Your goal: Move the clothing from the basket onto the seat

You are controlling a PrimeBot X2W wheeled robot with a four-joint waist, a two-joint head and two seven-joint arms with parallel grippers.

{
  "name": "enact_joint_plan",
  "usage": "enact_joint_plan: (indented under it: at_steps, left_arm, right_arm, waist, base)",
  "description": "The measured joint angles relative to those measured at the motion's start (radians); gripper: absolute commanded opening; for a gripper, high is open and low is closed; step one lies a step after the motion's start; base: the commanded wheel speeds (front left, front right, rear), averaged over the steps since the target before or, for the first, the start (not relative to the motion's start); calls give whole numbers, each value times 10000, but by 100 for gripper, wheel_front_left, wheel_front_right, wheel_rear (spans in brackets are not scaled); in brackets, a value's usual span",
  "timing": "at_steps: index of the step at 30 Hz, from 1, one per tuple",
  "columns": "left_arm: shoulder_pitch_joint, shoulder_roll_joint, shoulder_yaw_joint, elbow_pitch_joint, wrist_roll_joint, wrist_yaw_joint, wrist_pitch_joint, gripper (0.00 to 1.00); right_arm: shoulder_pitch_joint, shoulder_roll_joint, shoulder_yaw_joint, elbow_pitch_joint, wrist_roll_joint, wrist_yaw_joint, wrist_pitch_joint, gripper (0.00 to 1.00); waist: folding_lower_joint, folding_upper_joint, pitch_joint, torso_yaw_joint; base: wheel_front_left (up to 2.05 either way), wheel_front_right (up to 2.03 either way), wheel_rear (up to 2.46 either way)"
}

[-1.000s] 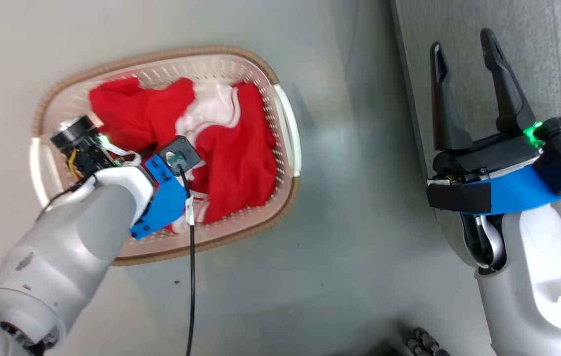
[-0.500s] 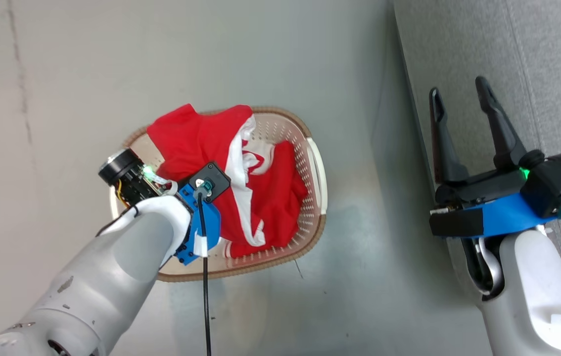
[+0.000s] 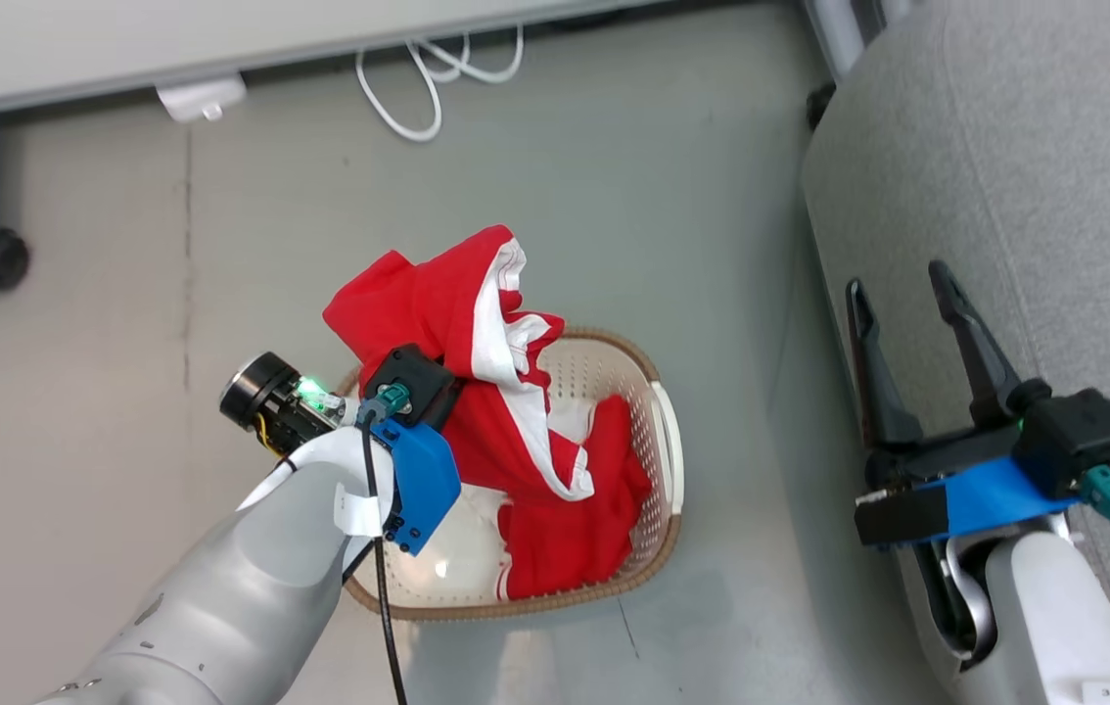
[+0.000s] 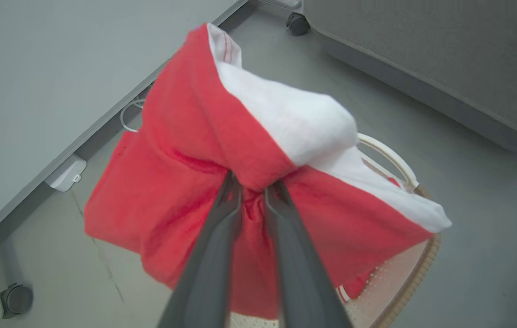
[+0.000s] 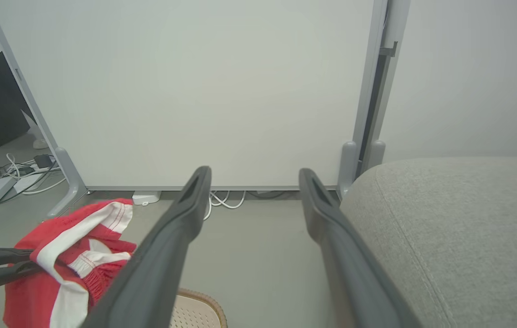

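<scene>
– Head view first: what does the left arm have?
– Its wrist sits over the cream-white perforated plastic basket with a brown woven-look rim (image 3: 604, 367). A red soft fabric garment with a white panel and thin stripes (image 3: 438, 304) is bunched up above it, higher than the rim.
– Is the pincer really on the cloth?
– Left wrist view settles that. The left pincer (image 4: 253, 182) is narrow, its two dark fingers (image 4: 213, 255) nipping a fold of the red cloth between their tips. The garment drapes off both sides of them, with the white panel on the seat's side.
– Anything in the basket?
– A second red garment with white trim (image 3: 570, 539) lies crumpled against the wall nearest the seat, and part of the pale base is bare. The held garment's lower end reaches down to it. Whether the two touch, I cannot tell.
– Where does the basket stand?
– On the grey floor (image 3: 614, 196), near the large grey upholstered seat cushion (image 3: 1005, 147) but apart from its rounded edge.
– And the other arm?
– The right pincer (image 3: 896, 279) is wide, with nothing between its fingers. It hangs at the seat's left edge and points towards the white partition panel (image 5: 194, 91) at the floor's far edge.
</scene>
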Motion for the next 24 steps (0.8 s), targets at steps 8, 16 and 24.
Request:
enact_joint_plan:
  at_steps: [8, 16, 24]
  left_arm:
    - [587, 274, 1313, -1392, -44, 270, -29, 0]
    - [1459, 560, 2502, -2987, 420, 610, -29, 0]
    - [2376, 633, 3074, -3973, 915, 692, -29, 0]
  right_arm:
    - [664, 12, -65, 127, 17, 0, 0, 100]
    - [1285, 40, -90, 305, 21, 0, 0, 100]
    - [1867, 105, -40, 401, 98, 0, 0, 100]
  waist:
    - [0, 1, -1205, 155]
    - [0, 1, -2234, 241]
    - [0, 1, -3139, 241]
  base:
    - [0, 0, 0]
    - [0, 0, 0]
    - [0, 0, 0]
